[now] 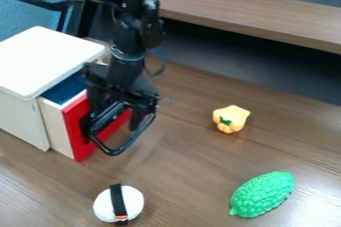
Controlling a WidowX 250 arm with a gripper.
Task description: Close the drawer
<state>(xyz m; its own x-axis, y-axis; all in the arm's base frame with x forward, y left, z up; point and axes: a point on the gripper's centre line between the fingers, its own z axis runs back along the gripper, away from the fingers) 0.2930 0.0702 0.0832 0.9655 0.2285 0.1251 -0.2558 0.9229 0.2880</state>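
The gripper (125, 105) hangs at the red front of the drawer, overlapping its upper middle and right part. A white cabinet (50, 61) stands at the left, and its drawer (75, 134) is partly pulled out, with a strip of blue interior showing between the cabinet top and the red front. A black loop-shaped bar (118, 150) juts out in front of the red panel, just below the gripper; whether it belongs to the drawer or the gripper, I cannot tell. Part of the red panel is hidden behind the gripper.
A white sushi toy with a black band (131, 202) lies at the bottom, below the drawer. To the right are a small yellow pepper-like toy (233, 116) and a bumpy green toy (263, 194). A wooden ledge (246, 9) runs along the back.
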